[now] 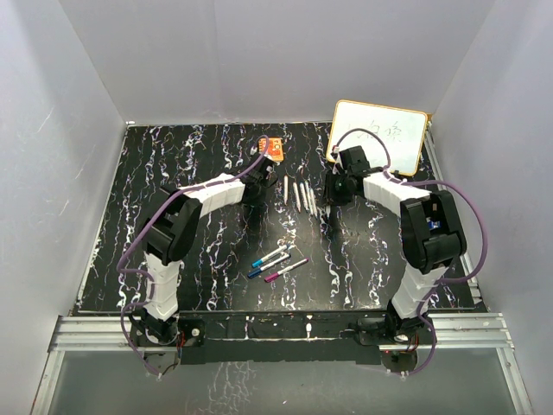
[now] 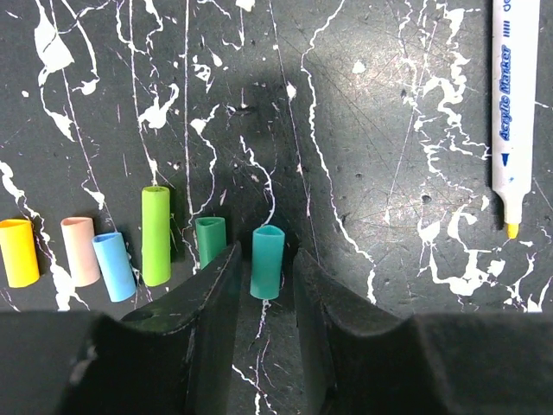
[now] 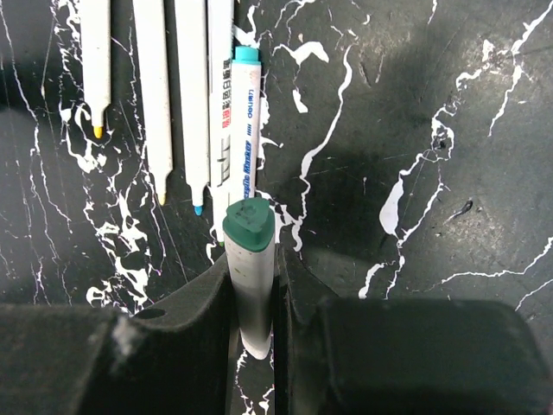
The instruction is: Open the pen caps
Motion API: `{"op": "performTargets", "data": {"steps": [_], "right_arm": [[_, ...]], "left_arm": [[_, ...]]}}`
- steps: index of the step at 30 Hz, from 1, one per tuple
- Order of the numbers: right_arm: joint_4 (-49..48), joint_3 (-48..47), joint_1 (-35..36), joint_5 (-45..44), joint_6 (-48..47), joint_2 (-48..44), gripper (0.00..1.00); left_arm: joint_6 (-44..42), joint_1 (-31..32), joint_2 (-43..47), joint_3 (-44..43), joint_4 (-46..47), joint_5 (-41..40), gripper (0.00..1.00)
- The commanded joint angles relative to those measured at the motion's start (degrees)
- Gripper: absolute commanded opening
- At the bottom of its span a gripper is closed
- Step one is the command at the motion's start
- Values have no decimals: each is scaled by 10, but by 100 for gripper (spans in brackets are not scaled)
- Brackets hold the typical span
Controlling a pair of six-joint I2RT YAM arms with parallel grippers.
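Note:
In the left wrist view a row of pen caps lies on the black marbled table: yellow (image 2: 17, 252), pink (image 2: 79, 251), blue (image 2: 114, 266), light green (image 2: 155, 235), green (image 2: 210, 242) and teal (image 2: 266, 270). My left gripper (image 2: 266, 255) is open, its jaws on either side of the teal cap with small gaps. My right gripper (image 3: 253, 270) is shut on a white pen (image 3: 249, 242) with a green end. Below it several uncapped pens (image 3: 192, 95) lie side by side. Three capped pens (image 1: 276, 261) lie at the table's middle.
An uncapped yellow-tipped pen (image 2: 511, 112) lies to the right of the left gripper. An orange block (image 1: 271, 149) sits at the back. A whiteboard (image 1: 380, 137) leans at the back right. Grey walls enclose the table (image 1: 130, 225).

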State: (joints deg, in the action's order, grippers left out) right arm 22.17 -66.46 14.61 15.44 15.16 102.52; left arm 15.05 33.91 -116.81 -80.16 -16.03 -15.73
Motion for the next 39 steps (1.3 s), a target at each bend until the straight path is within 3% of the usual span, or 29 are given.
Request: {"op": "performTargets", "data": {"steps": [1,10,17,21,26,31,35,39], "right_arm": [[1,-28,-1,-14,-5,7,0],[21,-45,0,-40,-10,37,0],[22,-65,-1,-44,-11,57,0],[18,-73,-1,-45,-11,69,2],[11,-82,0,-44,-9,84,8],[5,-90,0,-34,-6,94,21],[2,-90,-1,-31,-4,91,29],[-1,-88,0,-32,-3,85,31]], "left_arm": [[2,-2,14,-16,-30,-6,30],[12,-2,127,-1,-13,8,36],[7,-2,295,123,107,68,38],[19,-1,357,184,126,81,38],[38,-1,393,262,155,122,38],[51,2,397,332,197,206,38],[57,8,389,362,221,258,39],[47,25,387,373,227,278,39]]}}
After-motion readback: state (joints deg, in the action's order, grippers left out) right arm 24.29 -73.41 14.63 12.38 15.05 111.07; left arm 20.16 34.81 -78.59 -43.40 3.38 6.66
